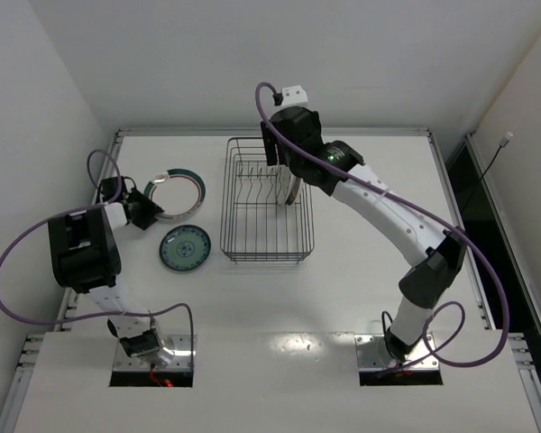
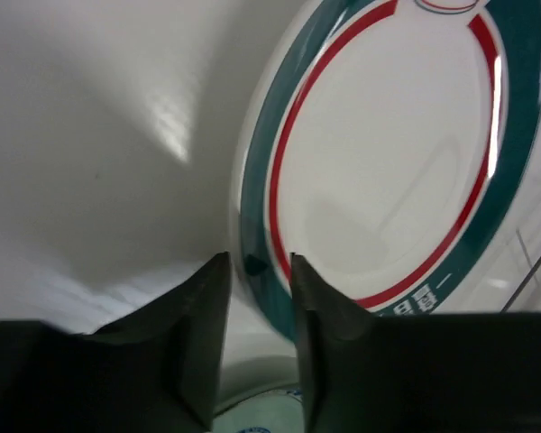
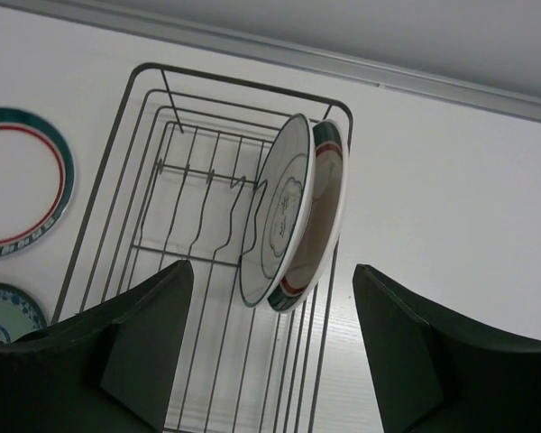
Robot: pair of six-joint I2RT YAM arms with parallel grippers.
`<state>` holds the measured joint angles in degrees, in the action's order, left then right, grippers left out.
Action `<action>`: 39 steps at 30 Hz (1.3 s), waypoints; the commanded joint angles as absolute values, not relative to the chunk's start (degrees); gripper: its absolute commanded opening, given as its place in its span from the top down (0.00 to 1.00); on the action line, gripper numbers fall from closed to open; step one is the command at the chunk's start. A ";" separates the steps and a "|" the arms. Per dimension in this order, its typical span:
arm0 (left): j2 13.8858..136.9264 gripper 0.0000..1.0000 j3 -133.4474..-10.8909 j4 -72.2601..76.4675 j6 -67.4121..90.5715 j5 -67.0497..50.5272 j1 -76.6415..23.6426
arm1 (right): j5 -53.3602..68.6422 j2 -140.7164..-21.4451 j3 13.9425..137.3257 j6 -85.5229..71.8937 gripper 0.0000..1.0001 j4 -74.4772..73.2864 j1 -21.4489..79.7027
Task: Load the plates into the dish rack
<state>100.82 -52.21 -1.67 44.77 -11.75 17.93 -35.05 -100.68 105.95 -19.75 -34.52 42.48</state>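
Observation:
The dish rack [image 1: 227, 207] stands mid-table. In the right wrist view, the white flower-outline plate [image 3: 279, 207] and a green-red ringed plate [image 3: 331, 203] stand upright side by side in the rack [image 3: 135, 99]. My right gripper [image 3: 272, 268] hangs wide open and empty above them, also seen in the top view [image 1: 288, 185]. The second ringed plate [image 1: 178, 192] is left of the rack. My left gripper [image 1: 147, 209] is at its left edge, fingers closed narrowly on the rim [image 2: 255, 257]. The small teal plate [image 1: 185, 248] lies flat in front of it.
The table's raised metal edge [image 1: 270, 132] runs along the back, with white walls beyond. Purple cables loop off both arms [image 1: 18, 271]. The left arm's body [image 1: 81, 248] sits close to the table's left edge.

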 commanded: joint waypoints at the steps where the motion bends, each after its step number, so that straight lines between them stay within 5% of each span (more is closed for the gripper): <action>1: 103.44 0.74 -55.28 0.26 45.79 -11.95 18.02 | -32.61 -99.32 104.68 -20.92 0.31 -32.52 42.28; 4: 104.93 1.00 -57.47 -0.35 45.18 -12.82 18.02 | -31.99 -99.32 103.37 -21.45 0.31 -32.52 42.28; 11: 97.84 1.00 -61.52 -3.08 44.56 -12.30 18.54 | -19.80 -99.32 102.04 -23.90 0.29 -30.42 38.50; 23: 79.29 1.00 -59.43 9.11 54.29 -32.51 20.48 | 29.66 -103.97 90.80 -41.82 0.28 -7.23 26.46; 34: 74.62 1.00 -54.14 11.17 56.43 -35.86 11.17 | 40.16 -109.78 86.14 -56.24 0.24 14.74 24.79; 39: 74.09 1.00 -54.14 11.16 56.95 -35.34 7.04 | 40.17 -113.20 87.71 -57.39 0.24 13.89 25.93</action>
